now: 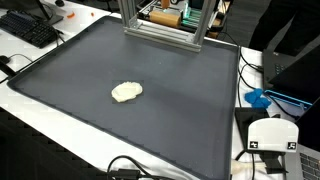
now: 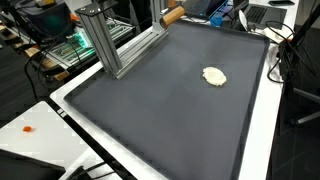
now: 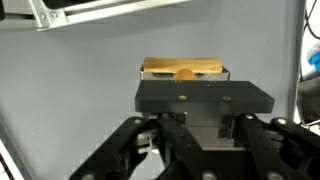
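Block (image 3: 183, 68): yellow, wood-like, round, seated at the far edge of the gripper (image 3: 203, 96) body, above grey matting. The claw is clamped on it, though the black housing hides the fingertips.

Risk: if the hold is partial, I judge that the smooth block could slip out on any tilt.

Surroundings: the mat (image 1: 180, 110) is dark, matte and raised at the rim. A pale, soft-looking, irregular lump (image 1: 126, 91) lies on it, well apart from the ribbed aluminium frame (image 2: 110, 45).
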`<state>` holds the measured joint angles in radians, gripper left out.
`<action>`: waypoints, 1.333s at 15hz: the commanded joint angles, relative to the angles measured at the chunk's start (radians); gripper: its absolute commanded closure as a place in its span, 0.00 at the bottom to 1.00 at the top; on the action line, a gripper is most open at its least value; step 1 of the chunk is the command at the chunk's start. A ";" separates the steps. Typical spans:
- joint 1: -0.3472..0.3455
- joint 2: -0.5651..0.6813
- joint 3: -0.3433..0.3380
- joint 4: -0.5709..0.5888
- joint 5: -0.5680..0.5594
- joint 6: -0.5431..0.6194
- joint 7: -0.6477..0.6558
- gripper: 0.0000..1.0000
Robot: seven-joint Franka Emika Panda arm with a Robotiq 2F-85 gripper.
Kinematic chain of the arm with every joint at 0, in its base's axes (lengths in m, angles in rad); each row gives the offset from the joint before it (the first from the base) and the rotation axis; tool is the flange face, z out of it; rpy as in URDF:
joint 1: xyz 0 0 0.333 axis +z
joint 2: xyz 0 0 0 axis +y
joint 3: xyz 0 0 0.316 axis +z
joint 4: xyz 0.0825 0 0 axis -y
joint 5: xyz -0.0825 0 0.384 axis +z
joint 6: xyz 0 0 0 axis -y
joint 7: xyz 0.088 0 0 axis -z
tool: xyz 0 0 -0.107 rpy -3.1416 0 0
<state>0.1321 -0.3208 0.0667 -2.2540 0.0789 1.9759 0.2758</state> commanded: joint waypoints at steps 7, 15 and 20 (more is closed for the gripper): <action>0.016 -0.221 0.045 -0.176 0.057 -0.049 -0.126 0.78; 0.043 -0.287 0.055 -0.206 0.104 -0.131 -0.167 0.78; 0.046 -0.300 0.071 -0.246 0.106 -0.124 -0.163 0.78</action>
<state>0.1731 -0.5789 0.1309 -2.4600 0.1553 1.8574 0.1279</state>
